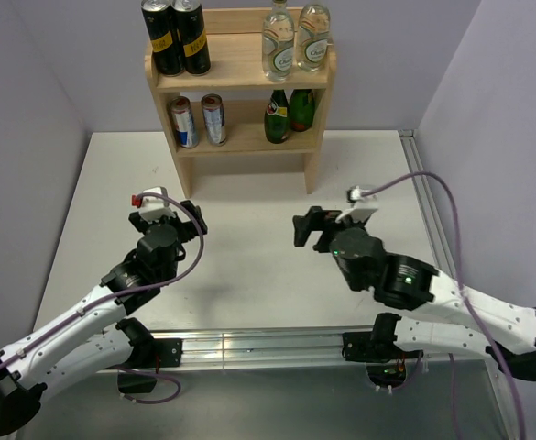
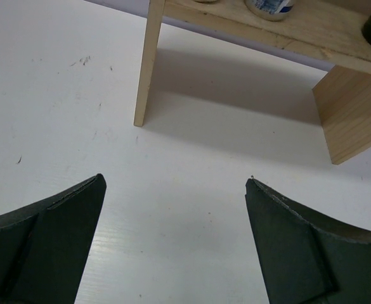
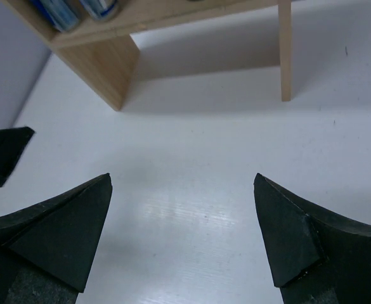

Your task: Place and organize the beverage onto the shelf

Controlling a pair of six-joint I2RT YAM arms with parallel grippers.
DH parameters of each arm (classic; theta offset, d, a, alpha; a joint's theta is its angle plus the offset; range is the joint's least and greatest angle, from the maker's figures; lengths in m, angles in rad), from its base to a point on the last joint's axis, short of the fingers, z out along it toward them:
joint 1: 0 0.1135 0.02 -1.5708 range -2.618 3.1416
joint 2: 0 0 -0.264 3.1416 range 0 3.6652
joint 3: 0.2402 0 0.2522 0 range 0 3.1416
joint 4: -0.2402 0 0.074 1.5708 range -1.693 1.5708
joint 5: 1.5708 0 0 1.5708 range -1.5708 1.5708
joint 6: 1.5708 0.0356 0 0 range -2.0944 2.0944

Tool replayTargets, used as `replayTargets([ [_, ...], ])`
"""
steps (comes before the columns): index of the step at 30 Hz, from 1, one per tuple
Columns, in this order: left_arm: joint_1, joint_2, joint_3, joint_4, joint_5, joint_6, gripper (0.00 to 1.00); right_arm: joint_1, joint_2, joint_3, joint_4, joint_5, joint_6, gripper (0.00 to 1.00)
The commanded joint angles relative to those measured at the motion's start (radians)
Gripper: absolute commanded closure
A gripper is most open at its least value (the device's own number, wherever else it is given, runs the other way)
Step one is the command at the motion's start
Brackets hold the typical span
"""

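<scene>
The pale wood shelf (image 1: 241, 75) stands at the back of the white table. On its top tier are two black-and-yellow cans (image 1: 176, 38) at the left and two clear glass bottles (image 1: 294, 41) at the right. On the middle tier are two silver-blue cans (image 1: 199, 120) at the left and two green bottles (image 1: 289, 114) at the right. My left gripper (image 1: 174, 214) is open and empty, in front of the shelf's left leg (image 2: 147, 69). My right gripper (image 1: 310, 227) is open and empty, in front of the shelf's right side.
The white table (image 1: 249, 275) lies between purple walls. A metal rail (image 1: 249, 346) runs along the near edge. A cable (image 1: 442, 197) loops by the table's right edge. The left gripper's tip (image 3: 4, 155) shows in the right wrist view.
</scene>
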Motion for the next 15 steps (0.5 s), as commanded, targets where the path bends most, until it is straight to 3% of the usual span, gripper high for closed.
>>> replayTargets([
  [1,-0.018,-0.028,0.080,-0.057,-0.004,-0.042,0.01,0.021,-0.131,-0.009,-0.033,0.025,-0.007,0.00],
  [6,-0.030,-0.045,0.218,-0.164,0.008,-0.058,0.01,0.021,-0.234,-0.013,0.096,-0.018,-0.169,0.00],
  [15,-0.041,-0.082,0.450,-0.289,0.025,-0.012,0.01,0.023,-0.190,0.069,0.171,-0.043,-0.286,0.00],
])
